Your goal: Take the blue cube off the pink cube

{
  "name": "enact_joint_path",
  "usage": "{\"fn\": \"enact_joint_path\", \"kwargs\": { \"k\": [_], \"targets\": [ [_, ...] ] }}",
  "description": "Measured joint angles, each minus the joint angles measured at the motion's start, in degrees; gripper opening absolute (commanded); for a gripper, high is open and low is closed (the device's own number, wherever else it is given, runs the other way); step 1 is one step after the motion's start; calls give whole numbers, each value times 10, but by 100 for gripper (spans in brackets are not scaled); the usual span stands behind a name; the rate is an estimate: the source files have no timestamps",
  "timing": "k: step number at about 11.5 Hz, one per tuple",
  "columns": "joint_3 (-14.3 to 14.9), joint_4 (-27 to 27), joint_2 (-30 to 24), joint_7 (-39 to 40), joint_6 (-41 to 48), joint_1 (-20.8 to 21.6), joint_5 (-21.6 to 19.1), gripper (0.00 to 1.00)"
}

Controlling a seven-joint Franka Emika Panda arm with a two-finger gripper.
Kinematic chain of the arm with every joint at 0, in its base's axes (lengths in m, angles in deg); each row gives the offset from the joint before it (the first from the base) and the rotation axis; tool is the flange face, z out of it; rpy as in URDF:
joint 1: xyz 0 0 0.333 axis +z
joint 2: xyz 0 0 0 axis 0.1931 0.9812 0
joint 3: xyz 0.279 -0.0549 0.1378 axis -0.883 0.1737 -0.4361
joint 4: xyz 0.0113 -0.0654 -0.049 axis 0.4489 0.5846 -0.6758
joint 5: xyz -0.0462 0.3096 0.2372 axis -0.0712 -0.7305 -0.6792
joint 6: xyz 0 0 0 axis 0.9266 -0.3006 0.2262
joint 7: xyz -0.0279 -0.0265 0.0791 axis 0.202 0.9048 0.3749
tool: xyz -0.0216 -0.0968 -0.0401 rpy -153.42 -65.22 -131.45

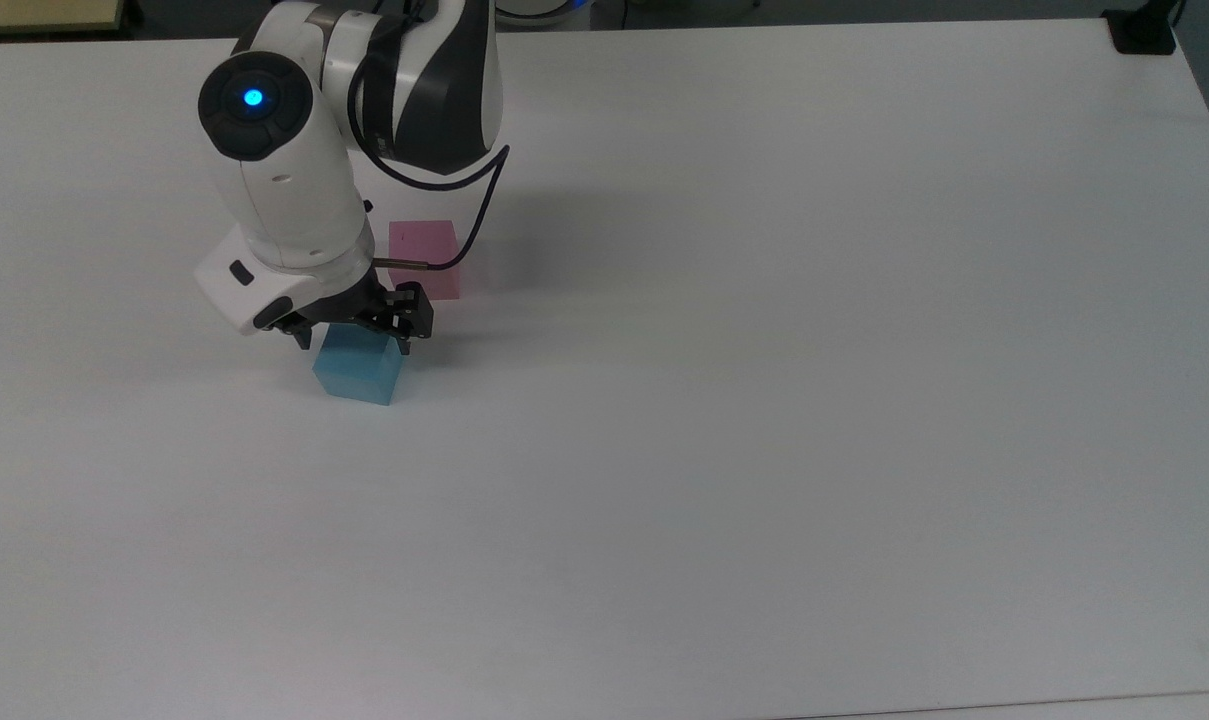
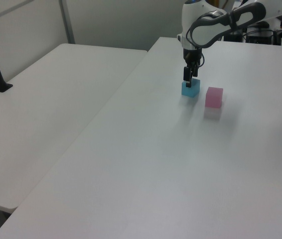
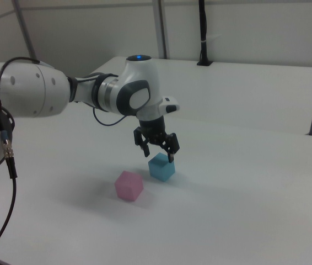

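Blue cube (image 1: 358, 372) on table (image 1: 764, 400) — under spread hand (image 1: 356, 334).

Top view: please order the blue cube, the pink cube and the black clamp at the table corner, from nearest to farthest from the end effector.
1. blue cube, directly under the open end effector.
2. pink cube, just behind it.
3. black clamp, far top-right corner.

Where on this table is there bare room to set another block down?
Nearly everywhere: the table is bare from the blue cube across to the top view's right edge and down to its near edge. The only crowded patch is around the open claw, the blue cube and the pink cube behind it.
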Motion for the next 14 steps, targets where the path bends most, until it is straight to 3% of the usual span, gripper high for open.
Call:
{"fn": "enact_joint_path", "kwargs": {
  "k": [3, 9, 12, 14],
  "targets": [
    [0, -19, -52, -2, 25, 0, 0, 100],
    [0, -22, -257, -19, 273, 13, -22, 100],
    [5, -2, -316, -89, 321, 48, -24, 100],
    [10, 18, -325, -94, 314, 64, -21, 100]
  ]
}}
